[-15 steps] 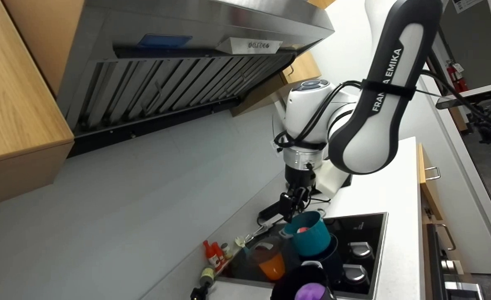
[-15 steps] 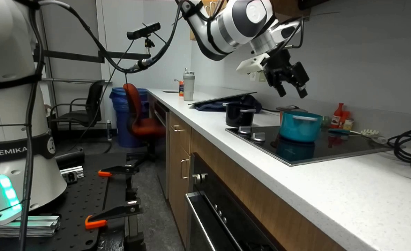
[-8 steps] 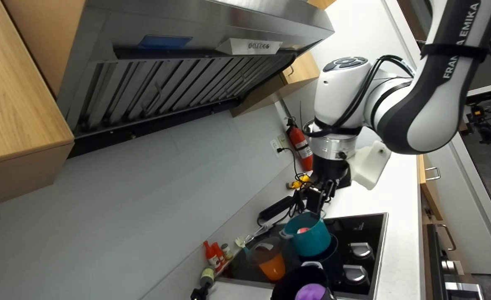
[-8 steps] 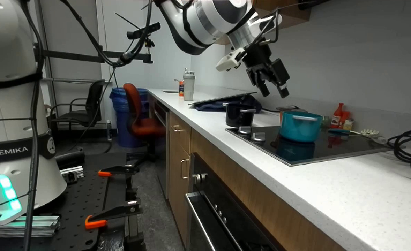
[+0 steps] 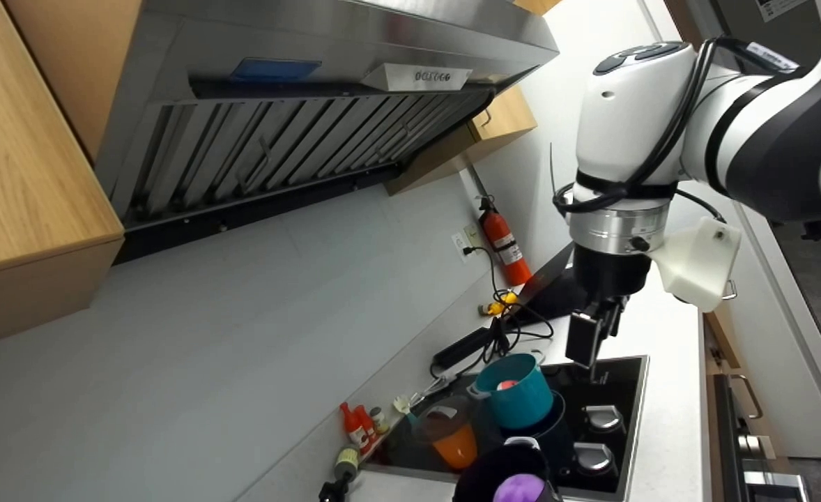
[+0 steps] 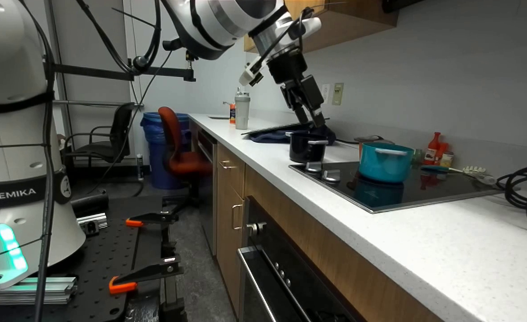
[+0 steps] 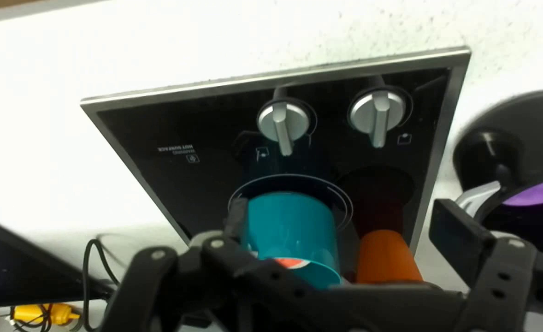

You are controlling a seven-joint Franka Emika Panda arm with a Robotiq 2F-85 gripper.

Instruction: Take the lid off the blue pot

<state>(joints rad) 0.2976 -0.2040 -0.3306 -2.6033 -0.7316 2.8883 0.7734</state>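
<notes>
The blue pot [image 6: 385, 163] is seen upright on the cooktop [image 7: 207, 122], uncovered, with a red-and-white item [image 5: 507, 384] inside. What looks like a lid [image 6: 373, 137] is noted on the orange vessel [image 7: 386, 258] near it; whether it belongs to the blue pot cannot be told. Gripper [image 7: 345, 223] poised in the air, well apart from the pot; fingers [image 7: 460, 235] spread wide, nothing gripped. Pot judged stiff-walled and fairly light; glossy sides likely slippery under a pinch, so best taken by a pale side handle [image 6: 391, 152] or across the rim wall.
</notes>
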